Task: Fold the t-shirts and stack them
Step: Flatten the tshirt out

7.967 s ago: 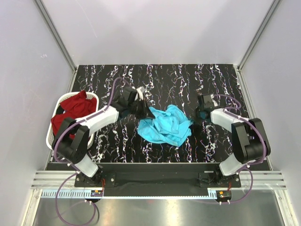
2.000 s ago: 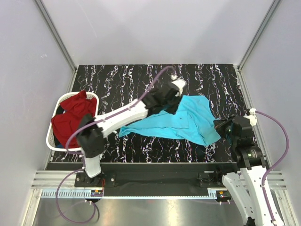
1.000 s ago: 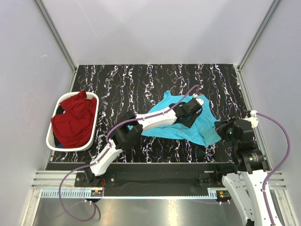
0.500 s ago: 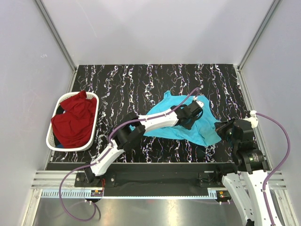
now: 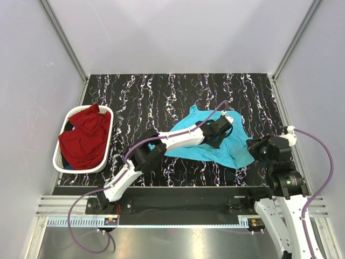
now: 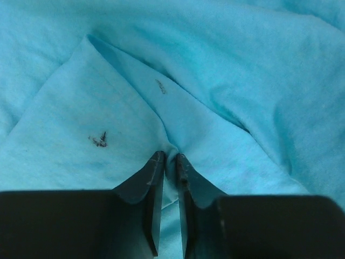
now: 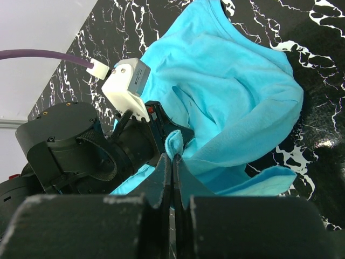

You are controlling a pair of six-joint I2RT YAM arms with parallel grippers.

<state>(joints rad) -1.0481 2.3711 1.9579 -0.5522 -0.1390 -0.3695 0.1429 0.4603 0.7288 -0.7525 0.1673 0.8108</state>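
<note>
Two shirts: red shirt (image 5: 83, 137) in basket (image 5: 111, 125), turquoise shirt (image 5: 234, 145) pinched by left fingers (image 6: 159, 167) and right fingers (image 7: 166, 168)

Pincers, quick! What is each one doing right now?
Left pincer: shut, pinching the turquoise t-shirt.
Right pincer: shut on the same shirt's edge.

From above, the left arm (image 5: 172, 139) covers the middle of the turquoise t-shirt (image 5: 234, 148), and the right arm (image 5: 283, 183) runs off the bottom edge. The laundry basket (image 5: 108, 137) hides the lower part of the dark red t-shirt (image 5: 83, 137). Up close, we cannot identify the small dark marks (image 6: 98, 140).
</note>
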